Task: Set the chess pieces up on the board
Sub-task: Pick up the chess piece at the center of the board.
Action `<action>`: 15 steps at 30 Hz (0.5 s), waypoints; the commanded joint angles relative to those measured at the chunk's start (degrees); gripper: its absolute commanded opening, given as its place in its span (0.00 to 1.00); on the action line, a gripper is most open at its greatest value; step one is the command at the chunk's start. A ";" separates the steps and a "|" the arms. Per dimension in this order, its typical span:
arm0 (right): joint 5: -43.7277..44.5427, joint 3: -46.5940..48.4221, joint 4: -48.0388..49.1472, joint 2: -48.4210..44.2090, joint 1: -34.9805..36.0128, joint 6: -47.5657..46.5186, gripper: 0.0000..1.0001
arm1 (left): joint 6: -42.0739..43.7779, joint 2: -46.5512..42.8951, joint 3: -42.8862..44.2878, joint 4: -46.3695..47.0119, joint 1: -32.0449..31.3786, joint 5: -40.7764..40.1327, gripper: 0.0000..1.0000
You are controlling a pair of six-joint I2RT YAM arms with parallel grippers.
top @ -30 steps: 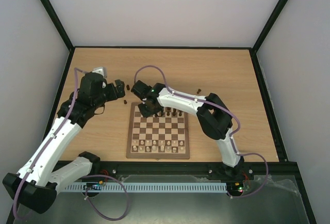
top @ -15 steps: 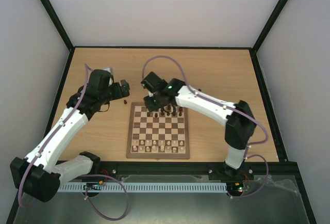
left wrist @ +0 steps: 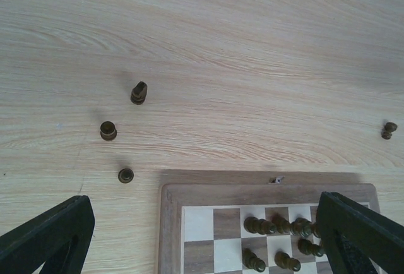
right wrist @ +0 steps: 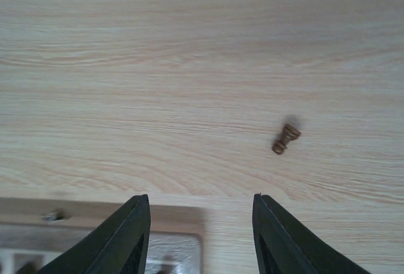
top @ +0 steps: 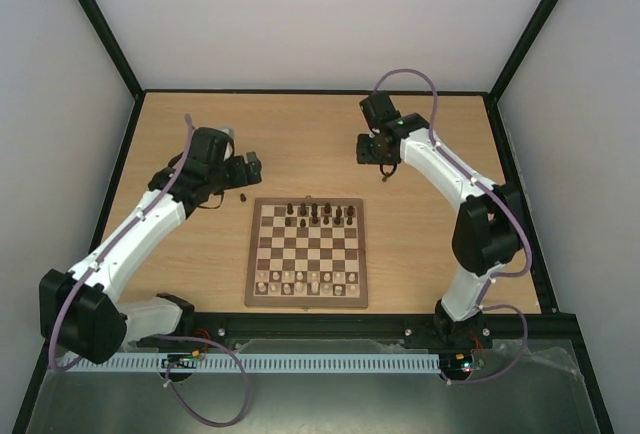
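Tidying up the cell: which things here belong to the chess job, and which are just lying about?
Job: board; dark pieces on it; three loose dark pieces left of it; one loose dark piece off its far right corner.
Also job: cream pieces, near rows.

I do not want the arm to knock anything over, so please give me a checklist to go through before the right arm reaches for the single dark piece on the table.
1. The right pincer is open and empty: ok.
2. The lone dark piece is centred between its fingers: not ok, it sits to the right of the gap.
3. That piece stands upright: not ok, it lies on its side.
4. No other piece lies close beside it on the tabletop: ok.
5. The left pincer is open, empty and far from the right pincer: ok.
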 commanded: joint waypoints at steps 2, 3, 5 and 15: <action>-1.36 -3.21 0.03 2.61 -3.50 0.02 0.46 | 0.43 2.09 -1.82 2.05 0.69 -2.81 0.99; -2.09 -4.23 0.65 2.16 -3.55 0.11 0.46 | 0.16 2.61 -2.50 2.30 0.85 -3.56 0.99; -4.09 -6.47 2.08 1.07 -3.51 0.17 0.46 | -0.36 4.26 -2.79 1.73 0.84 -5.31 0.99; -9.47 -17.39 7.49 -9.86 -2.62 1.54 0.45 | -3.59 13.28 0.34 2.40 1.24 -10.92 0.99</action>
